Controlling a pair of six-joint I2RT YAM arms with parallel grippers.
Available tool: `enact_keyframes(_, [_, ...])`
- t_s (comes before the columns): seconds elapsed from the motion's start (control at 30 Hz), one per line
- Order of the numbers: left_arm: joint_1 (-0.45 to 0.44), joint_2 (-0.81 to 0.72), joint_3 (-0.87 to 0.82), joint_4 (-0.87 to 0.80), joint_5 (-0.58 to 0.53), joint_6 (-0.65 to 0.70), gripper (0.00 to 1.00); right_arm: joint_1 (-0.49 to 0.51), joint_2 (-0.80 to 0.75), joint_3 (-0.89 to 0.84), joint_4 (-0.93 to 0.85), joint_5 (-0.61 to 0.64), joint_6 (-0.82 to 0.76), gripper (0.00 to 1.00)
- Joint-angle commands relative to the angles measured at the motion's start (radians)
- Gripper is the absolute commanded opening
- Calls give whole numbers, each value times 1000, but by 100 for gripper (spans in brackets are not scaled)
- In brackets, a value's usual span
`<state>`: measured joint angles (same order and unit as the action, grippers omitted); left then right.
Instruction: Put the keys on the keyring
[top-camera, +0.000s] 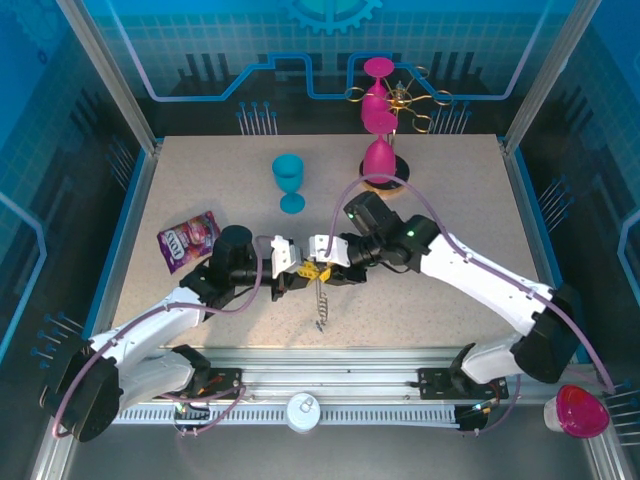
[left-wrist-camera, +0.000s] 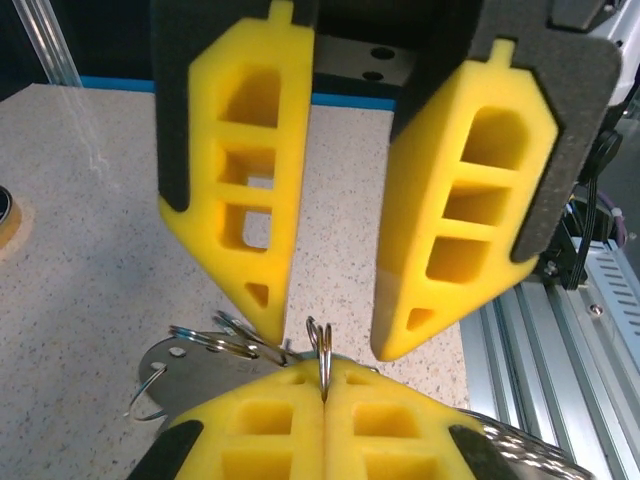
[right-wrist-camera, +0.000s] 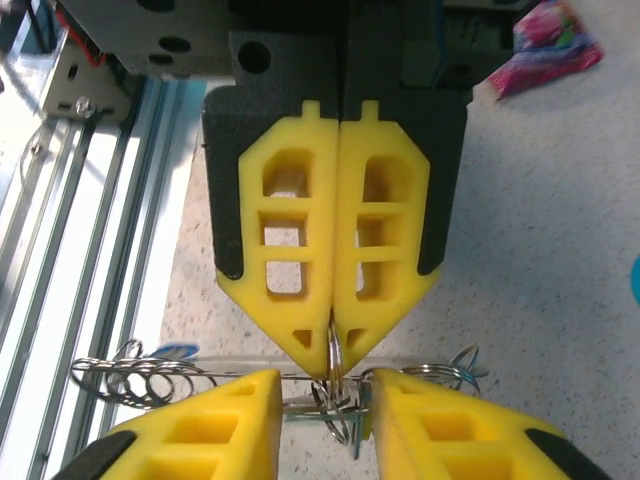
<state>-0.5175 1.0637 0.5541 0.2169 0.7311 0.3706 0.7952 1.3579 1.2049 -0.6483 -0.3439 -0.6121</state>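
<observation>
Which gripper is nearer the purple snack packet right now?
Left. The left gripper sits to the right of the purple snack packet, apart from it. The right gripper is farther right, beyond the left one.

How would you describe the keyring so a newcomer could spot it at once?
Go to the middle of the speckled table, where the left end effector and right end effector meet tip to tip. The keyring sits between them, pinched in the left one, its chain trailing toward the near edge. Unlike the blue goblet and purple snack packet, it is thin silvery metal.
</observation>
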Motion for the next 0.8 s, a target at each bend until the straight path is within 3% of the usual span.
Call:
enact_keyframes(0.0, [-2, -26, -16, 116, 37, -27, 0, -13, -102, -103, 149, -12, 121, 32])
enact_keyframes(0.3, [-1, -41, -66, 243, 52, -78, 0, -2, -197, -279, 379, 26, 288, 30])
enact_keyframes(0.6, [-2, -30, -76, 304, 35, -122, 0, 5, -221, -316, 387, 50, 314, 30])
enact_keyframes(0.77, [-2, -16, -89, 389, 13, -197, 0, 17, -203, -320, 429, 20, 348, 36])
